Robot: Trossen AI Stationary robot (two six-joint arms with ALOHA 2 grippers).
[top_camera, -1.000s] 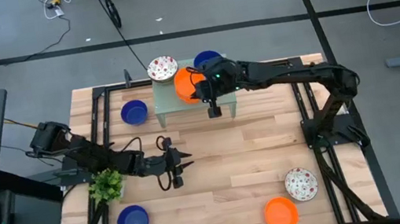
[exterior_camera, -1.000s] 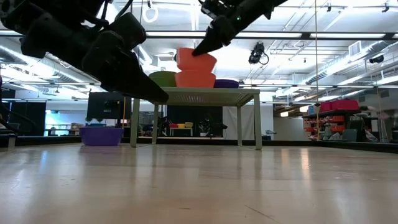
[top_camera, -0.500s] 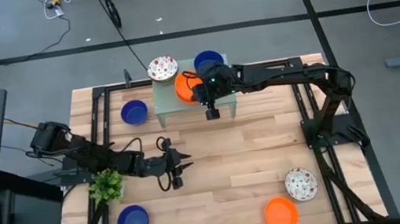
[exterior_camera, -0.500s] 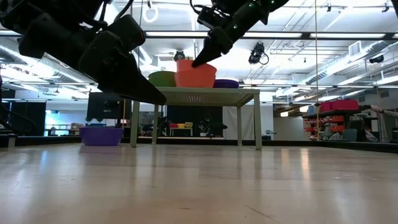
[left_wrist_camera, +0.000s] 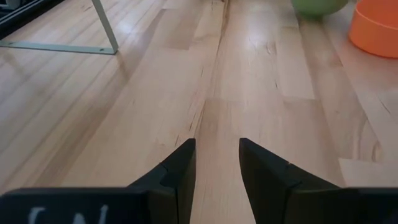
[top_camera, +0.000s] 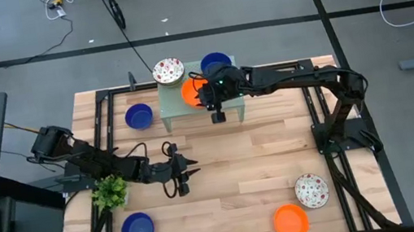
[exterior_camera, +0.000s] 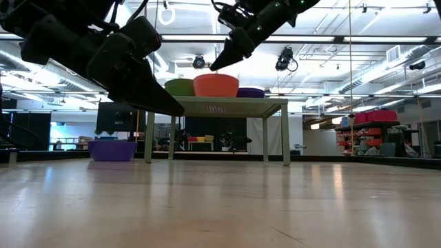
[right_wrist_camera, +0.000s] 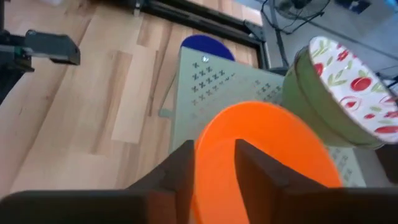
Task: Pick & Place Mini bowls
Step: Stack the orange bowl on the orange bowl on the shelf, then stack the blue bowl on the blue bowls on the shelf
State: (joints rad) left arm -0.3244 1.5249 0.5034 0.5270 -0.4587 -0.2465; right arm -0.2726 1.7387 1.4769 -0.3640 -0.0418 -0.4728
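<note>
**High view: orange bowl on the stand**

An orange bowl sits on the mesh stand between a speckled bowl and a blue bowl. The right gripper hovers just above it, fingers slightly apart and empty. The left gripper waits over bare table, fingers apart.

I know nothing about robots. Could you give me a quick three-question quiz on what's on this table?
1. True or false: the orange bowl sits on the pale green stand.
2. How many bowls are on the stand?
3. The right gripper is above which bowl? A blue, B orange, C speckled.
Key: 1 true; 2 at least four; 3 B.
</note>
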